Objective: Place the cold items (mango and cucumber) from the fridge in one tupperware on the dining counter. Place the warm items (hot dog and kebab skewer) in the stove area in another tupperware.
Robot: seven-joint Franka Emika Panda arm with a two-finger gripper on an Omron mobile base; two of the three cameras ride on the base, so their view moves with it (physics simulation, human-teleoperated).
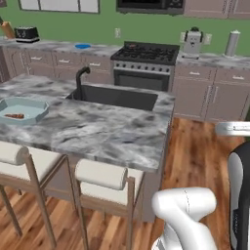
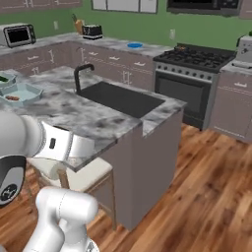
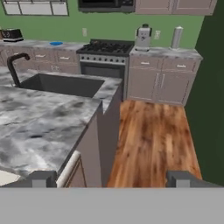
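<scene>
My gripper (image 3: 111,179) is open, with nothing between its fingertips (image 3: 41,178). It looks along the wooden floor beside the dining counter (image 3: 39,122), toward the stove (image 3: 105,47). On the far left of the counter (image 1: 97,129) sits a pale blue-grey tupperware (image 1: 34,108) holding a thin reddish item (image 1: 14,116), too small to tell which it is. The right base view shows this tupperware (image 2: 30,91) with the reddish item (image 2: 13,98). Behind it a second tupperware (image 2: 9,83) is cut by the frame's edge and holds a dark green cucumber (image 2: 4,78). Both stand far from the gripper.
A black sink (image 1: 117,96) with a dark faucet (image 1: 80,78) is set in the island. Pale stools (image 1: 100,176) stand along its near side. A blue plate (image 1: 83,46) lies on the back worktop left of the stove (image 1: 146,52). Wooden floor (image 2: 206,187) runs between island and cabinets.
</scene>
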